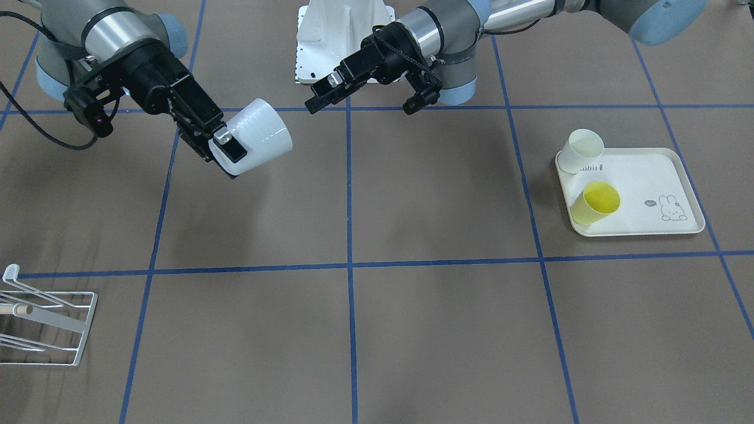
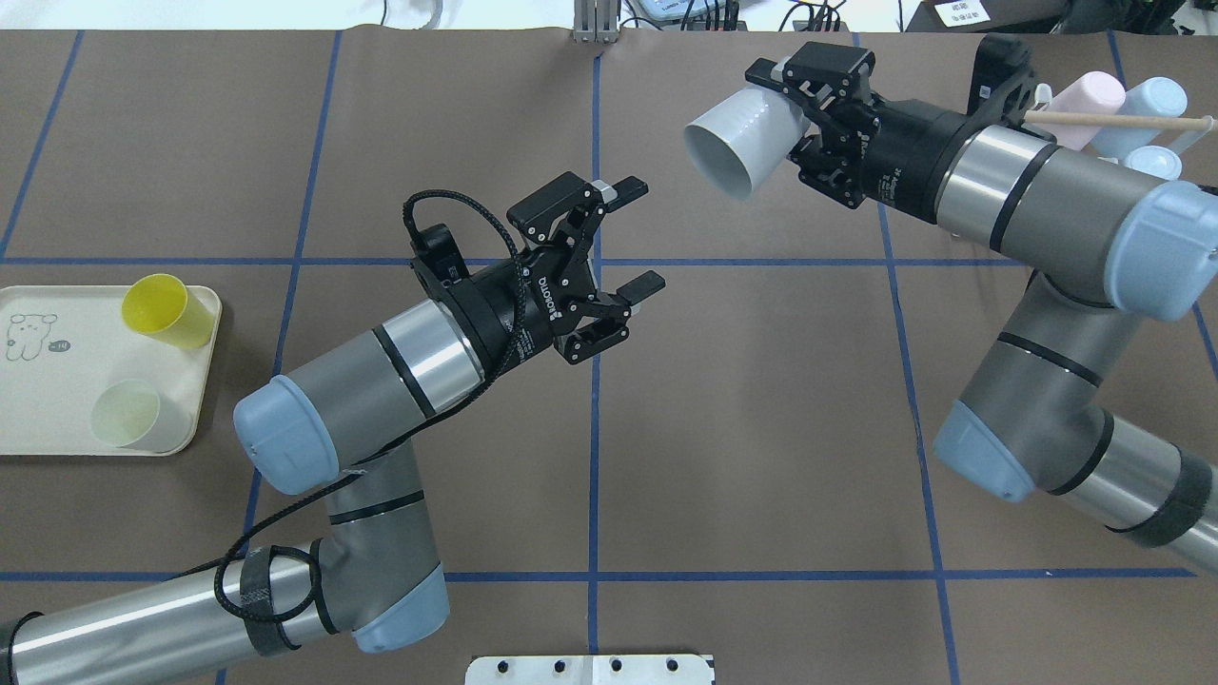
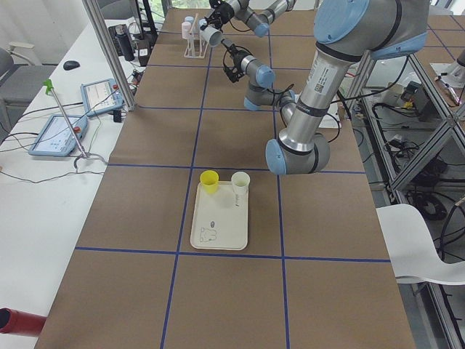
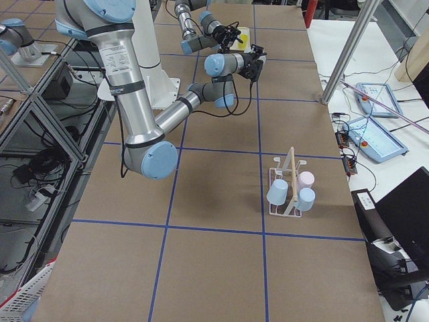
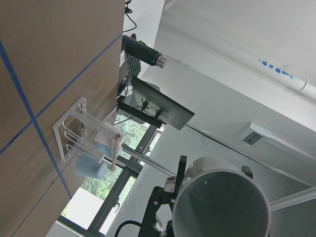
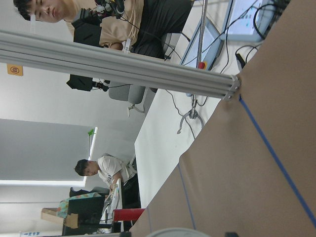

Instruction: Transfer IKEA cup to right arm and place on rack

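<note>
The IKEA cup [image 2: 737, 143] is white and lies on its side in the air, its mouth facing the left gripper. My right gripper [image 2: 788, 112] is shut on the cup's base end, and it shows at the left of the front-facing view as right gripper [image 1: 227, 154] and cup [image 1: 259, 141]. My left gripper [image 2: 640, 235] is open and empty, a short way from the cup's mouth. The left wrist view looks into the cup [image 5: 222, 200]. The white wire rack [image 2: 1109, 119] stands beyond the right arm [image 2: 1037, 205], with a pink and two light-blue cups on it; the rack [image 1: 44, 321] also shows at lower left.
A cream rabbit-print tray [image 2: 43, 381] at the robot's left holds a yellow cup [image 2: 162, 309] and a pale cup [image 2: 133, 414]. Blue tape lines cross the brown table. The right wrist view shows two people [image 6: 106, 170] seated beyond the table's far edge.
</note>
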You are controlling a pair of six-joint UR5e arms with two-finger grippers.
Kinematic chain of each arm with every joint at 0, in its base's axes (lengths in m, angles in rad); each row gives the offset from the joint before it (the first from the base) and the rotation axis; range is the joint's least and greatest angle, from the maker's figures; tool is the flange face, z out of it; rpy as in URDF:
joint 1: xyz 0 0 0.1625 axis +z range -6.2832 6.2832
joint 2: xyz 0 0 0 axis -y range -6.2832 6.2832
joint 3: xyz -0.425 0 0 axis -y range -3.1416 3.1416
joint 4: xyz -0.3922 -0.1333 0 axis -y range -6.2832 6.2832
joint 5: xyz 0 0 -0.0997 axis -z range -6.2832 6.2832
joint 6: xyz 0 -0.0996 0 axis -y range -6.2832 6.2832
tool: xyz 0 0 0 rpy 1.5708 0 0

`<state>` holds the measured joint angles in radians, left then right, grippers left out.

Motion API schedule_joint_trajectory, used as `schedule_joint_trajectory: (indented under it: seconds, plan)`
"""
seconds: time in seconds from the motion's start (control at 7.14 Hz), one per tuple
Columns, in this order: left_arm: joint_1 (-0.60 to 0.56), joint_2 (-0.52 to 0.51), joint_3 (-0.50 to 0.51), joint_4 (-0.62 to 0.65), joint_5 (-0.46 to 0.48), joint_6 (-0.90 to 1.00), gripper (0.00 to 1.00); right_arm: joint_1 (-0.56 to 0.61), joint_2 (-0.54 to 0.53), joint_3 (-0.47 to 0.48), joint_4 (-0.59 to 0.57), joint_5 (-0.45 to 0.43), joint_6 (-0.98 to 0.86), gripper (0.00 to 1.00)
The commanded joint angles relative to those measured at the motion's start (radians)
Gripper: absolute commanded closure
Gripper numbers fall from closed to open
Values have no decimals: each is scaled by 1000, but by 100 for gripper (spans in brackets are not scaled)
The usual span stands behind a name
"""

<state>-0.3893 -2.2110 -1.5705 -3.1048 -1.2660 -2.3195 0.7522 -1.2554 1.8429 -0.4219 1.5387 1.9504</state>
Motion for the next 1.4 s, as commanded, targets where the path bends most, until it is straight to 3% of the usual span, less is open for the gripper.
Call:
schedule_joint_trajectory:
  seconds: [0.0, 0.42, 0.7, 0.98, 1.26]
  plan:
    - [-11, 2, 0, 24, -3, 172, 0, 76, -50, 15, -122, -2, -201, 100]
    - [-17, 1, -34, 260, -49, 412, 0, 163, -152, 28, -219, -80, -385, 100]
    - [-31, 2, -36, 360, -65, 518, 0, 164, -180, 24, -355, -240, -578, 100]
    - [-45, 2, -60, 487, -67, 604, 0, 161, -187, 15, -476, -372, -655, 100]
    - [-66, 4, -155, 721, -72, 687, 1, 164, -199, 15, -557, -474, -718, 100]
